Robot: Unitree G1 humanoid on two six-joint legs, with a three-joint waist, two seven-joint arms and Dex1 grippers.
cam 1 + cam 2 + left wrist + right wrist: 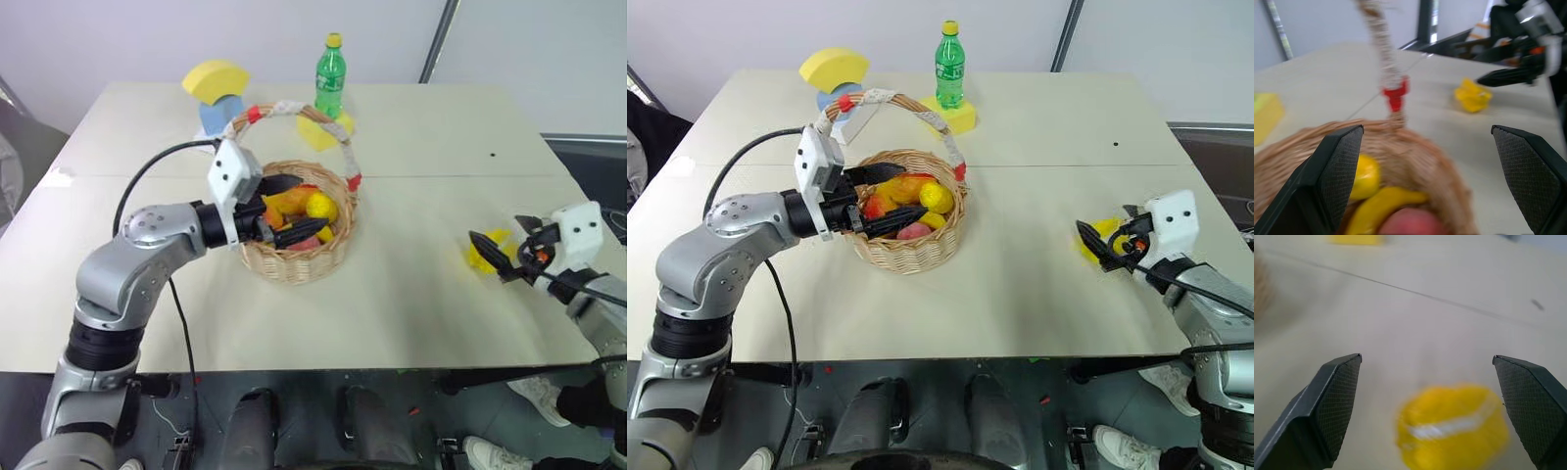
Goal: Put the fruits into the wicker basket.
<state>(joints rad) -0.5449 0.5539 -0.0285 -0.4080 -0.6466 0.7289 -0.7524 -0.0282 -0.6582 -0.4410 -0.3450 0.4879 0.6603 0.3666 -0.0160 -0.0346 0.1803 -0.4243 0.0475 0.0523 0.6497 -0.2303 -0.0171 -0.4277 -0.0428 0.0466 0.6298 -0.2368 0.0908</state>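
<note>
Both claws gape wide — right claw (empty) beside one starfruit, left claw over one wicker basket.

Pale beige table with a centre seam, plain white wall behind, dark floor.

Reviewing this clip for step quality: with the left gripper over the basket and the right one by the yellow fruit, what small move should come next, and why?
Probably ease the right gripper forward around the yellow starfruit, then close. Its fingers stand open, the fruit lies on the table just ahead of them, apart from the wicker basket, which already holds other fruits. The left gripper is open over the basket, holding nothing.
</note>
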